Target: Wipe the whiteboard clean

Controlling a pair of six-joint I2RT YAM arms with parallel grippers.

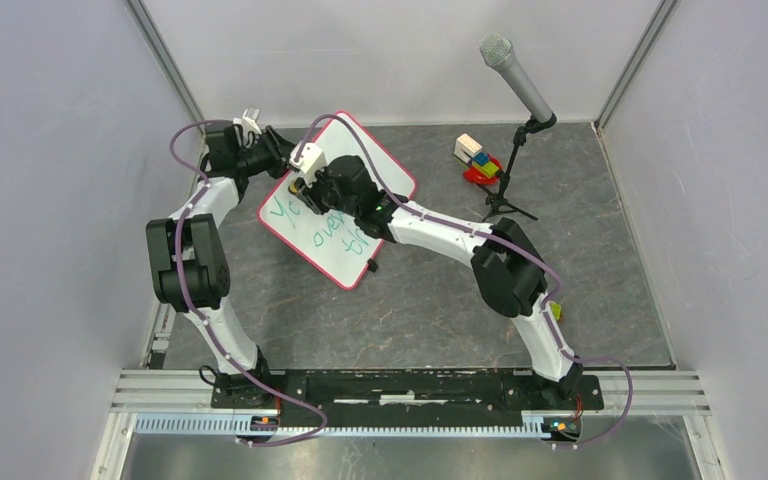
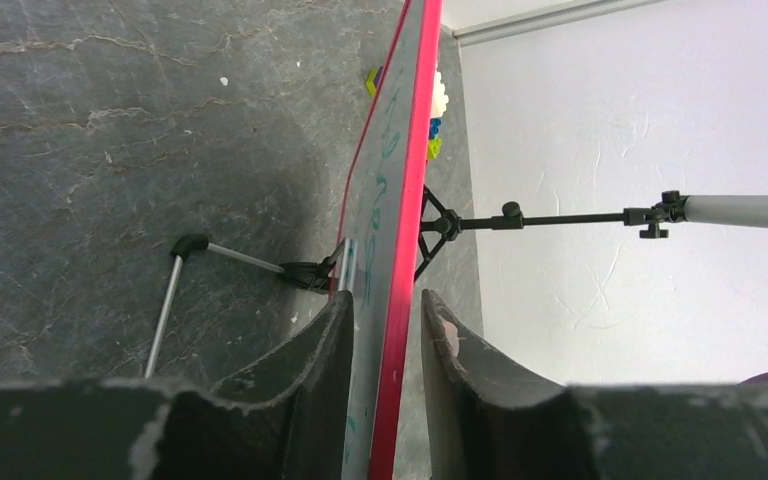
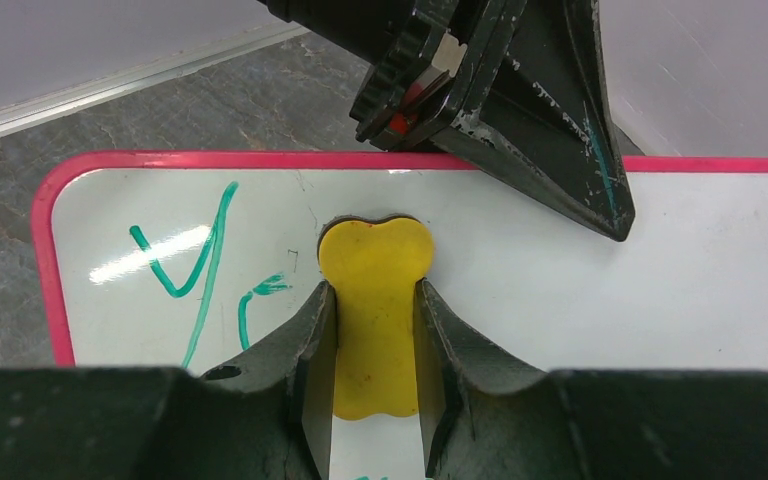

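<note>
top view – whiteboard (image 1: 395, 175): stands propped up on the table, far and left of centre, with green writing toward its near end.
left wrist – left gripper (image 2: 387, 300): fingers straddle the board's red edge; a firm pinch cannot be told.
right wrist – right gripper (image 3: 372, 300): clamped on a yellow eraser (image 3: 375, 245) over the white face.

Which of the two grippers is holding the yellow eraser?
The right gripper: its fingers pinch the yellow eraser on the whiteboard. The left gripper holds no eraser; it only straddles the board's red edge.
</note>
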